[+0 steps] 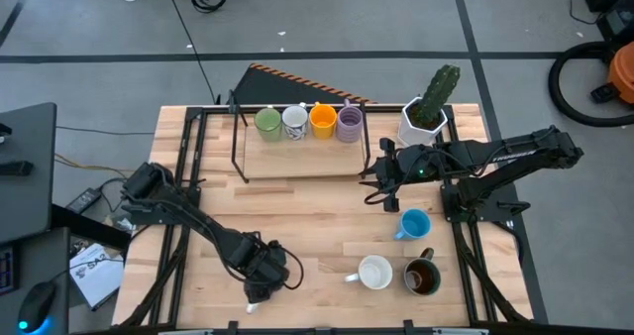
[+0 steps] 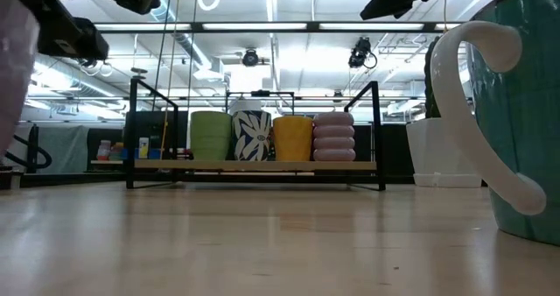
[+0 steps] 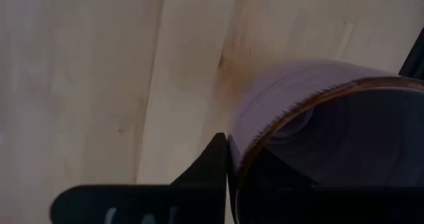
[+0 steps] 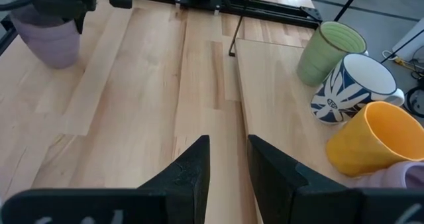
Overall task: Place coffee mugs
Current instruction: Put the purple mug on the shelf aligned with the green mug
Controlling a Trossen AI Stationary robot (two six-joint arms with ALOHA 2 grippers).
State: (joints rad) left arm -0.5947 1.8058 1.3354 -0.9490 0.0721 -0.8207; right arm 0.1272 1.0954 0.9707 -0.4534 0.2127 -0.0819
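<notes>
Lavender mug (image 3: 291, 95) sits pinched in the left tool (image 1: 260, 287), by the table (image 1: 317, 226) edge.
A wobbly rim grip could drop it; right tool (image 4: 228, 159) waits narrowly open.

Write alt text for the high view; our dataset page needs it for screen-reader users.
Seen from above, the left gripper is closed on a lavender mug at the wooden table's near edge. The right gripper hovers beside a rack holding green, patterned white, orange and lavender mugs. Blue, white and dark brown mugs wait nearby.
</notes>
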